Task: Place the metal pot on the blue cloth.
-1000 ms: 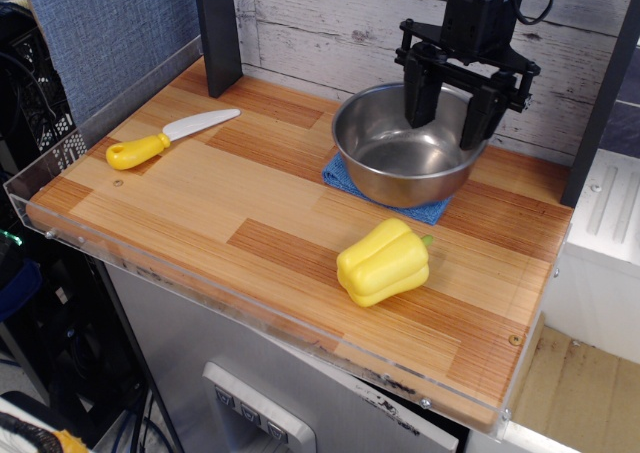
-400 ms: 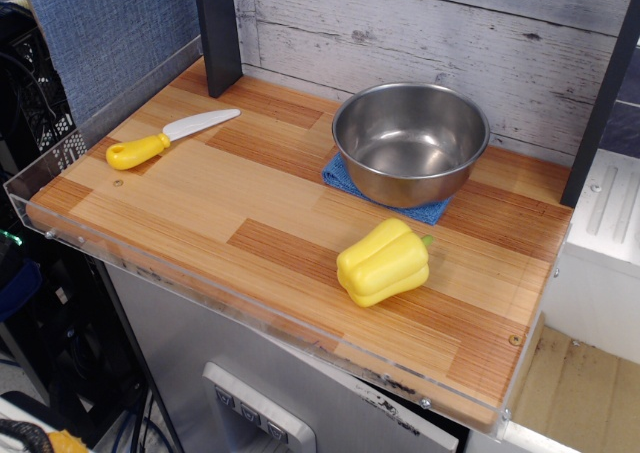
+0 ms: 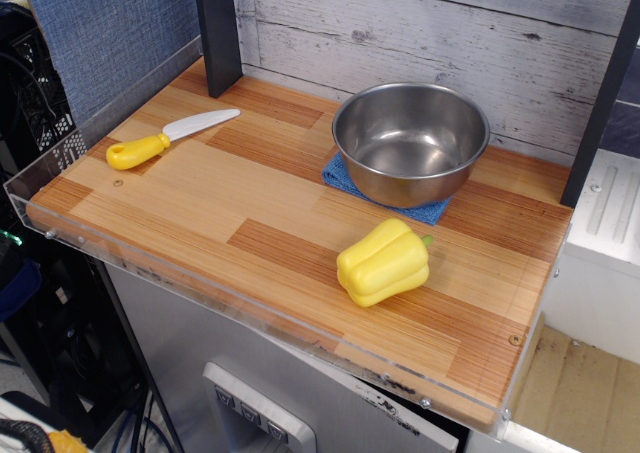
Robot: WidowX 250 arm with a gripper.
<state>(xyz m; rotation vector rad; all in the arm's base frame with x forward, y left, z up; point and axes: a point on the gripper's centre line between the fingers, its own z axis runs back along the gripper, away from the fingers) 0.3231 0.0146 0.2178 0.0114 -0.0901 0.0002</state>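
Note:
The metal pot (image 3: pixel 410 143) is a shiny steel bowl standing upright at the back right of the wooden table. It rests on the blue cloth (image 3: pixel 342 176), whose edges show at the pot's left and front (image 3: pixel 428 212). The pot is empty. The gripper is out of view; no part of the arm shows.
A yellow toy pepper (image 3: pixel 384 262) lies in front of the pot. A toy knife (image 3: pixel 170 138) with a yellow handle lies at the back left. A black post (image 3: pixel 217 33) stands at the back left, and a plank wall (image 3: pixel 430 23) runs behind the table.
The gripper, open over the pot's right rim a second ago, has risen out of the frame. The pot stays on the cloth.

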